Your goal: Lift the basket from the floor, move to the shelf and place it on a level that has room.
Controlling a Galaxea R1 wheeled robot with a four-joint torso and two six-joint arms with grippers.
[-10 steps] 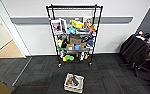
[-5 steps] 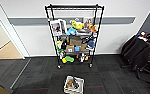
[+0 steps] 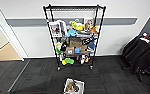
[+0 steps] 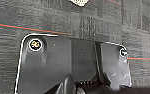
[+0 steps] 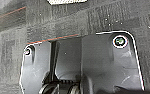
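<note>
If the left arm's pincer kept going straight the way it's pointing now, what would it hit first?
Probably the floor: the wrist camera faces bare carpet. The basket lies just at the picture's edge, likely off that line; depth is unclear.

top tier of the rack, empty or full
Empty: the top tier of the shelf shows bare wire with white wall behind, while the lower tiers are crowded with toys and boxes.
</note>
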